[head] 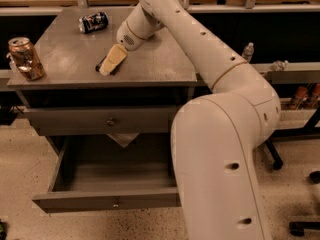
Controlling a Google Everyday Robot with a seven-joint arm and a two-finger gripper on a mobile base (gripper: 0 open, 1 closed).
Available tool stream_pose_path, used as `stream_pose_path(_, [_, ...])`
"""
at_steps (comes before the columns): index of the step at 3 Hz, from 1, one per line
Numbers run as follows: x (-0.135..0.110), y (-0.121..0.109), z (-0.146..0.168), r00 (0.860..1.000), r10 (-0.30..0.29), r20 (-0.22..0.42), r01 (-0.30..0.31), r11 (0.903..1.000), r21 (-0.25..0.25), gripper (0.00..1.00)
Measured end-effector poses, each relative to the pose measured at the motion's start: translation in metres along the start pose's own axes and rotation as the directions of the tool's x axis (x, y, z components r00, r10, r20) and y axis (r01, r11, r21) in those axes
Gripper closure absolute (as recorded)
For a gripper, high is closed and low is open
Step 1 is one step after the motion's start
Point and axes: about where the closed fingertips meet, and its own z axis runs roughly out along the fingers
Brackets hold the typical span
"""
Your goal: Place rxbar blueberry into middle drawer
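The rxbar blueberry (101,64) lies on the grey cabinet top (150,64), left of centre. Only dark slivers of its wrapper show, because my gripper (112,60) is right over it, pointing down and to the left. I cannot tell whether the gripper touches the bar. The middle drawer (107,201) is pulled out wide below, with its small knob (116,202) at the front; its inside shows nothing in it. The drawer above it (100,121) is closed. My arm reaches in from the right and fills the lower right of the view.
A blue crushed can (93,22) lies at the back of the cabinet top. A copper-coloured can (26,58) stands at its left edge. A pale paper scrap (122,139) hangs under the upper drawer. A small bottle (247,51) stands on the shelf at right.
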Motion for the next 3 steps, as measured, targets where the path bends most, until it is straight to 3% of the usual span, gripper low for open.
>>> stream_pose_path(2, [0.008,-0.001,0.033,1.0,0.018,-0.014,-0.018,0.9984,-0.053,0.41])
stream_pose_path(3, [0.004,-0.001,0.029,1.0,0.018,-0.015,-0.019,0.9984,-0.054,0.64])
